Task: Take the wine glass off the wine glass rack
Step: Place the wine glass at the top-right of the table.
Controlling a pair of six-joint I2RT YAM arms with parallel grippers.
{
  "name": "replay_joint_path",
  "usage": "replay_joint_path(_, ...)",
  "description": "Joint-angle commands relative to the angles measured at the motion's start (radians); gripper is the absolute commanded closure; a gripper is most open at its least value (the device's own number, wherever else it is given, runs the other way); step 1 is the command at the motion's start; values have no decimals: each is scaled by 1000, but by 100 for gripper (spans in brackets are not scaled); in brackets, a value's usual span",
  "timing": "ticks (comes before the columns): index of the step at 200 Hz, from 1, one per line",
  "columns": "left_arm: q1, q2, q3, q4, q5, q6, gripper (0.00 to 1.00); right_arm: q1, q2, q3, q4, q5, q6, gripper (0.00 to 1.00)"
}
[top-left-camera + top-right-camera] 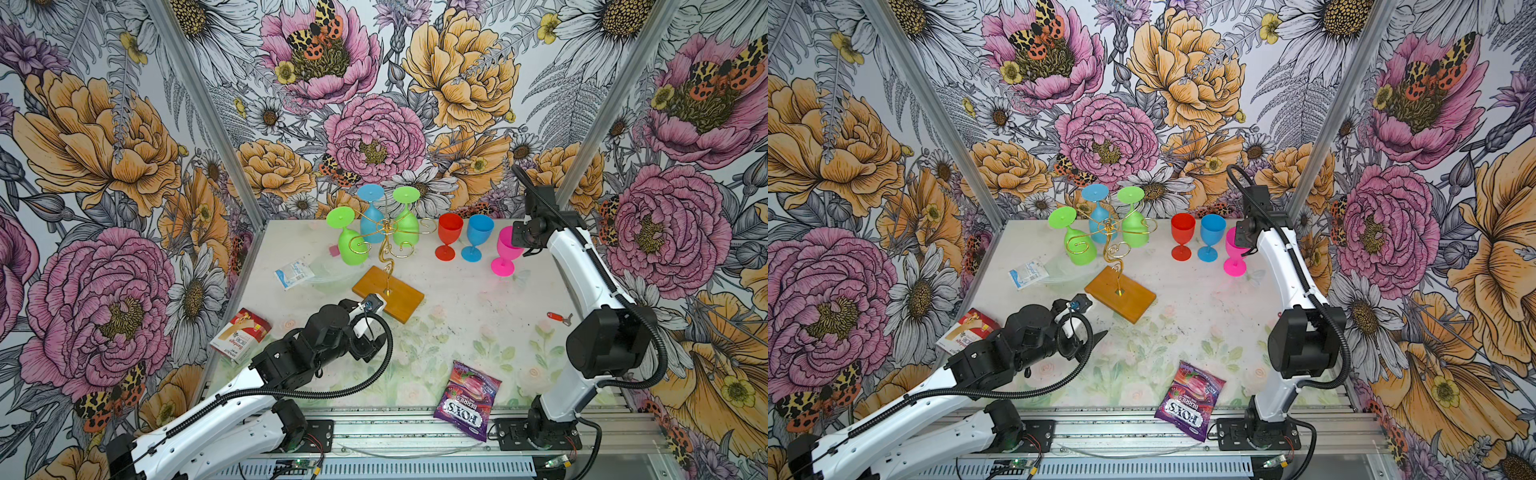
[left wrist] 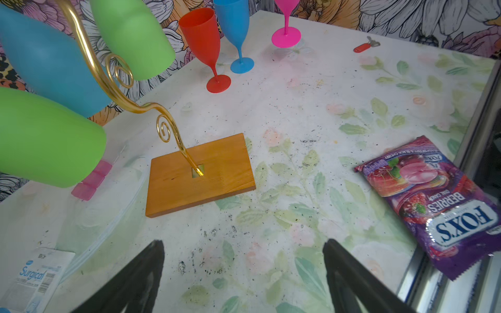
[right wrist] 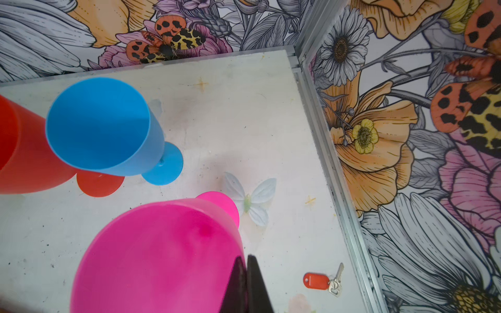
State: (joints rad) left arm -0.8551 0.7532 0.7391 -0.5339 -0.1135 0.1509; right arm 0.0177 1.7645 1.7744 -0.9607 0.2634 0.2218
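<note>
The gold wire wine glass rack (image 1: 399,300) on its honey-brown wooden base stands left of the surface's centre. It carries a sky-blue plastic wine glass (image 1: 371,222) and two lime-green plastic wine glasses (image 1: 352,251) (image 1: 405,228) upside down. The left gripper (image 2: 244,241) hovers wide and empty by the base's near edge. Near the far right corner, the right gripper (image 3: 247,257) is closed at the rim of the hot-pink plastic goblet (image 3: 162,257), perhaps pinching it.

Six wine glasses (image 1: 450,230), one rack (image 1: 399,299), one key (image 1: 559,318)
</note>
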Motion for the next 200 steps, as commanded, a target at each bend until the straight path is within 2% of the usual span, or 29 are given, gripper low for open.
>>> replay_joint_path(1,45,-35,12,-30,111,-100,7,-26,52,90,8,-23,-9,100)
replay_joint_path(42,104,-64,3,-44,127,-137,7,-67,155,190,10,-60,-2,100)
replay_joint_path(115,176,-33,6,-43,130,-150,3,-118,325,362,7,-137,8,100)
replay_joint_path(200,223,-63,-3,-29,155,-166,2,-122,421,436,7,-161,27,100)
